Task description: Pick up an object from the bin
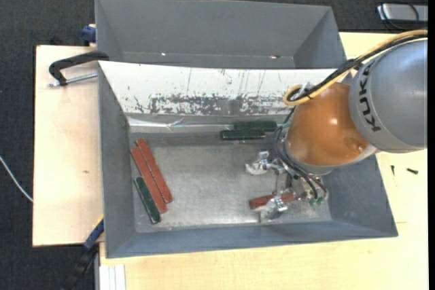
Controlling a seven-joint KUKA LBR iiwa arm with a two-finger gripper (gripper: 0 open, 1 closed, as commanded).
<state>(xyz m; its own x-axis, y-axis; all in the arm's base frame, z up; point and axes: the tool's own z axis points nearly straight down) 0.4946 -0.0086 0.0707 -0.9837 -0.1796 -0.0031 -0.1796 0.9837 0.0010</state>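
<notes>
Grey metal bin point(204, 190): floor scuffed, bare through the middle, back wall speckled with dark marks.

- 9 o'clock: two red-brown bars point(151, 172), long and flat. They lie side by side and touching, slanted, with their far ends closer to the left wall.
- 8 o'clock: shorter dark green bar point(147, 199), just beside the red-brown pair on the wall side, same slant.
- 12 o'clock: two more dark green bars point(248, 131), lying crosswise at the foot of the back wall.
- 4 o'clock: small red piece point(261, 201) on the floor, well apart from the left-hand group.
</notes>
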